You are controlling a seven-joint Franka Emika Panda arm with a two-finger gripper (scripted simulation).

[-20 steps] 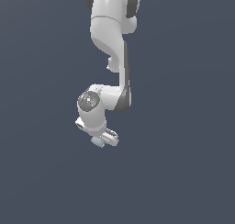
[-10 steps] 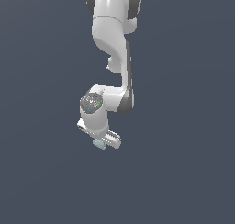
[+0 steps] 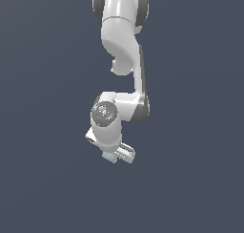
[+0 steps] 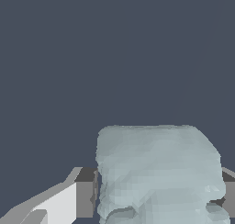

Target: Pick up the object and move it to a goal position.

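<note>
The object (image 3: 109, 157) sits between the gripper (image 3: 113, 156) fingers (image 4: 69, 202), apparently touching both, below the wrist.

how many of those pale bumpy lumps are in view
1. The pale lump sits between the gripper's fingers, showing just under the hand in the exterior view. Nothing else lies on the dark ground; the arm could hide a little.

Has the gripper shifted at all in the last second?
Yes, slightly. In the exterior view the gripper with the object has slid a little toward that view's right and slightly down, judged against the arm's fixed base.
</note>
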